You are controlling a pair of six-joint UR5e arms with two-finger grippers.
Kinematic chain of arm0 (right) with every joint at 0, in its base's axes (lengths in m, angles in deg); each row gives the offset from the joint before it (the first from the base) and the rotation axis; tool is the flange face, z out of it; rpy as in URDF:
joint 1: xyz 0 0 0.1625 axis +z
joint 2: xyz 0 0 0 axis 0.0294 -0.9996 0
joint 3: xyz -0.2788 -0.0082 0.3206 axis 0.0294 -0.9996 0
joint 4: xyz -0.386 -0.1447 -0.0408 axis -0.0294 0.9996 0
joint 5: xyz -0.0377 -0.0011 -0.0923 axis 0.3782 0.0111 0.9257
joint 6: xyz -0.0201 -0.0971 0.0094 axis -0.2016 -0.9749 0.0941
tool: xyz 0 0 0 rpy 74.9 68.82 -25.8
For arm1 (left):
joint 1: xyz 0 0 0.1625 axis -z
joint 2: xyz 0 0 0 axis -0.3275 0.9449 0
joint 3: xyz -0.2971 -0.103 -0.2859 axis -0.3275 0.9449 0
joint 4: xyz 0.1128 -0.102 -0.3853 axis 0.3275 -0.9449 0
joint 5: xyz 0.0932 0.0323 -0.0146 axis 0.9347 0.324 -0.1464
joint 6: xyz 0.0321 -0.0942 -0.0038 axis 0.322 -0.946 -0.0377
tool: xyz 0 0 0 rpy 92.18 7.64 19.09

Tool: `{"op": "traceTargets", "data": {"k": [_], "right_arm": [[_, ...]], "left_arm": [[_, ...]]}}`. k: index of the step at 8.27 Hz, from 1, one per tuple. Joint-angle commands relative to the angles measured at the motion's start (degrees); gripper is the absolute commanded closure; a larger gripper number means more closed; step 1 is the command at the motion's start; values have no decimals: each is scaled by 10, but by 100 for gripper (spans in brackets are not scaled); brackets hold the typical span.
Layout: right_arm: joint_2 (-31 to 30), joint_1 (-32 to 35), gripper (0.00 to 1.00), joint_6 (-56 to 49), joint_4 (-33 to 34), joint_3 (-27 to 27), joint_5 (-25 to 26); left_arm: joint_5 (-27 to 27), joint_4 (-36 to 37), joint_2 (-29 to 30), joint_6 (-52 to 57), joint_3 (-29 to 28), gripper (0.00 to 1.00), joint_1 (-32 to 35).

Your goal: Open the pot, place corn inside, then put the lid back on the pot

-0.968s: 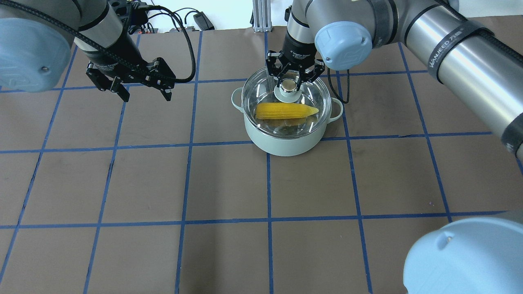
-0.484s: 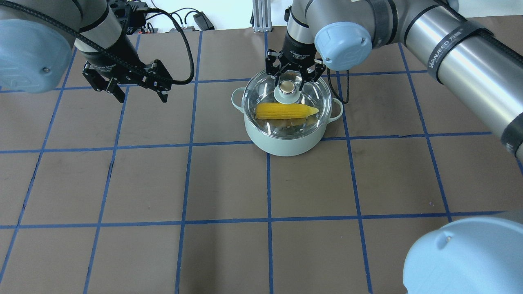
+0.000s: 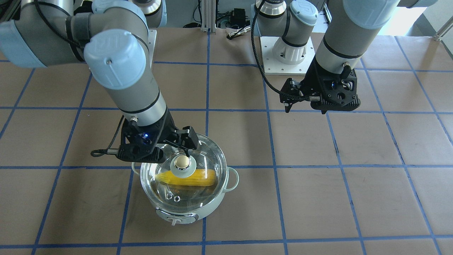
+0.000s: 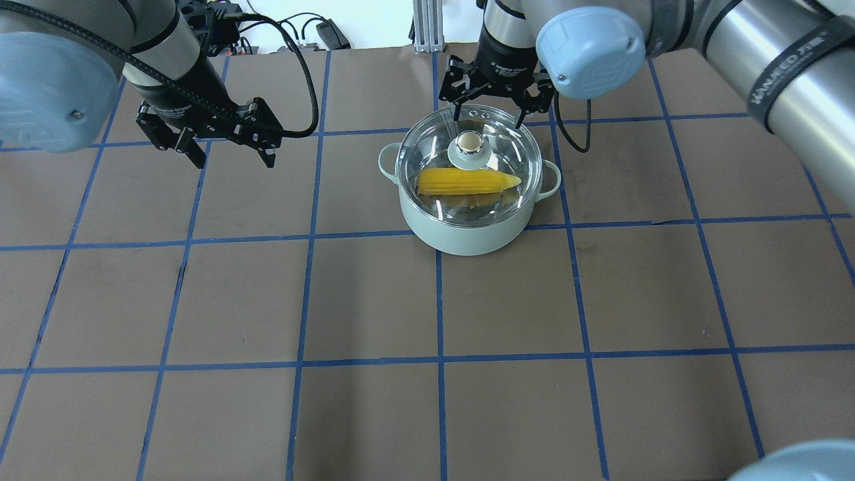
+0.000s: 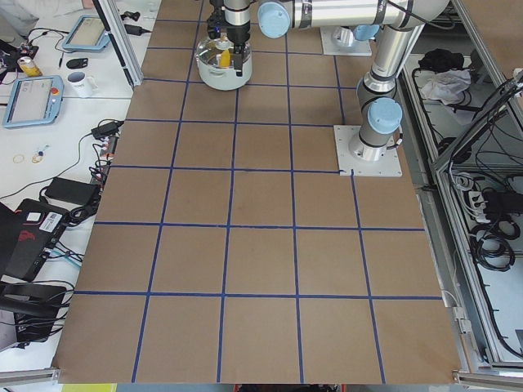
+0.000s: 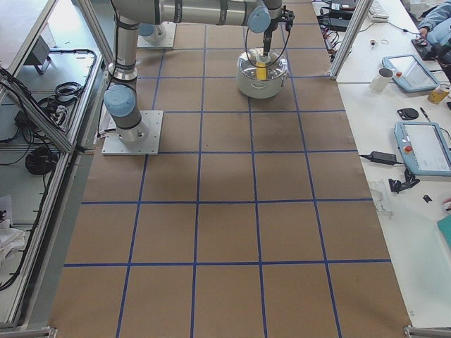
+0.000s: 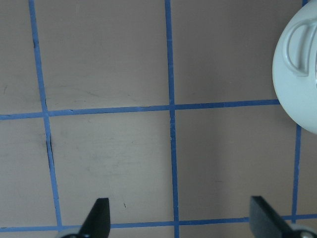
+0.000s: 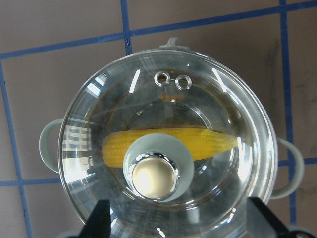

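Note:
The pale mint-green pot stands on the table at the far middle. The clear glass lid sits on it, its gold knob free. The yellow corn lies across the inside of the pot, seen through the glass. My right gripper is open and empty, up over the far rim of the lid. In the right wrist view the knob, the corn and the open right gripper show. My left gripper is open and empty, above the table left of the pot.
Brown paper with blue tape lines covers the table. Cables and a metal post lie past the far edge. Side tables with tablets and mugs stand beyond the table's long side.
My right gripper has lifted and drawn back from the lid's knob toward the far side. The lid stays on the pot. My left gripper stayed in place.

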Motion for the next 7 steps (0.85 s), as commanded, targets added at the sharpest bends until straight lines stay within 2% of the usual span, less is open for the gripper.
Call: {"op": "traceTargets", "data": {"k": [1, 3, 4, 7], "right_arm": [[-92, -40, 0, -92, -87, 1, 42], [-149, -98, 0, -179, -145, 3, 48], [-166, -113, 0, -211, -163, 7, 67], [-171, -109, 0, -223, -159, 16, 58]], "left_arm": [[-2, 1, 0, 0, 0, 0, 0], [-2, 1, 0, 0, 0, 0, 0], [-2, 1, 0, -1, 0, 0, 0], [4, 0, 2, 5, 0, 0, 0]]}}
